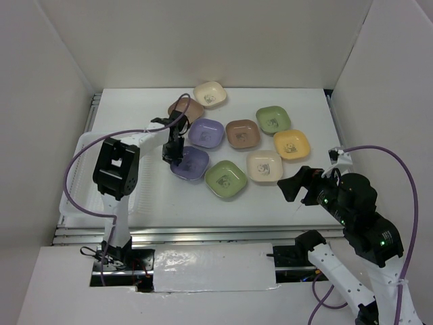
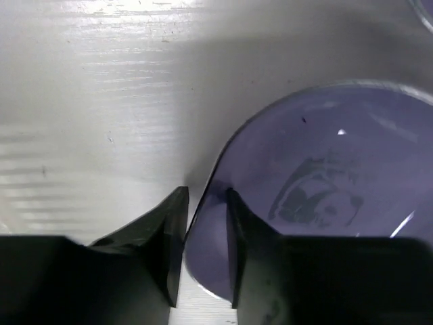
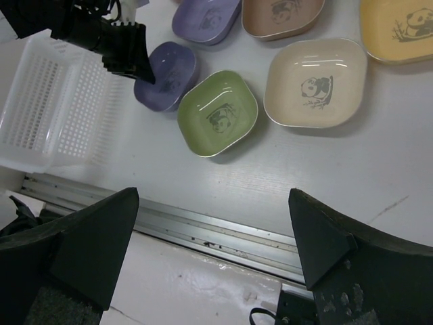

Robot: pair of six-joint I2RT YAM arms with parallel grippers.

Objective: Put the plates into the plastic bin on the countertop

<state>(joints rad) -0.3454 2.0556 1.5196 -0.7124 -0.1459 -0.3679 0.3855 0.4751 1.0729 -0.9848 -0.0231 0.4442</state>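
Nine plates lie in a cluster on the white countertop (image 1: 298, 108). My left gripper (image 1: 173, 157) is closing on the left rim of a purple plate (image 1: 192, 164); in the left wrist view its jaws (image 2: 206, 196) straddle that rim, with the plate (image 2: 325, 196) on the right. The plastic bin (image 1: 78, 196) stands just left of it and is also in the right wrist view (image 3: 40, 108). My right gripper (image 1: 291, 189) is open and empty near the front edge, jaws wide apart (image 3: 214, 203), with a green plate (image 3: 218, 114) and a cream plate (image 3: 316, 82) beyond it.
The other plates are cream (image 1: 210, 94), brown (image 1: 186, 110), purple (image 1: 206, 133), brown (image 1: 243, 134), green (image 1: 273, 120), yellow (image 1: 291, 144), cream (image 1: 264, 166) and green (image 1: 226, 179). White walls stand on three sides. A metal rail (image 3: 203, 223) runs along the front edge.
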